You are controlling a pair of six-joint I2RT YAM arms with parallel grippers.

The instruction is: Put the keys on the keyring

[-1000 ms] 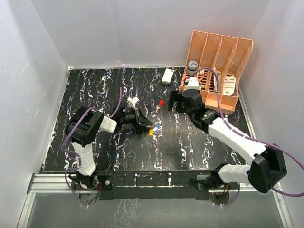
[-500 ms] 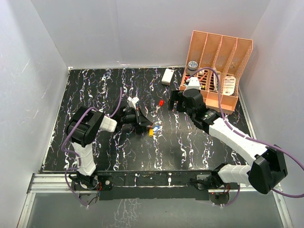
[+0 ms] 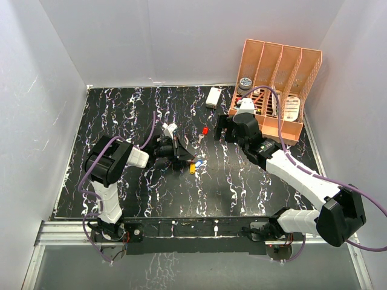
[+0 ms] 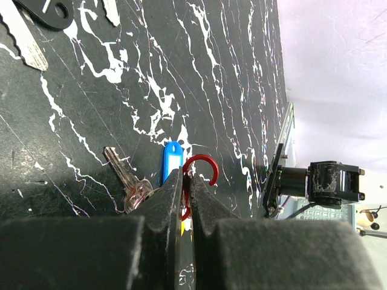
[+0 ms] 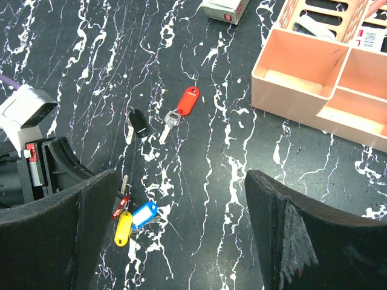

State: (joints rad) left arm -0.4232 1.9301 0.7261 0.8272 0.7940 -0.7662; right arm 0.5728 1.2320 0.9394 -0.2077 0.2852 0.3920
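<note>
My left gripper (image 4: 186, 178) is shut on the thin red keyring (image 4: 204, 164), whose curved end sticks out past the fingertips just above the table. A blue-headed key (image 4: 172, 162) and a bare metal key (image 4: 128, 183) lie right beside it. In the right wrist view the keyring (image 5: 119, 205) sits with the yellow-headed key (image 5: 123, 228) and the blue-headed key (image 5: 144, 214). A red-headed key (image 5: 188, 100) and a black-headed key (image 5: 138, 122) lie apart, farther back. My right gripper (image 5: 181, 235) hangs open above the table with nothing between its fingers. From above, the left gripper (image 3: 181, 158) lies low and the right gripper (image 3: 227, 130) is near the red-headed key (image 3: 205, 130).
A pink divided organizer (image 3: 275, 90) holding small items stands at the back right, close to the right arm. A white rectangular box (image 3: 213, 97) lies near the back edge. White walls enclose the black marbled table (image 3: 121, 115).
</note>
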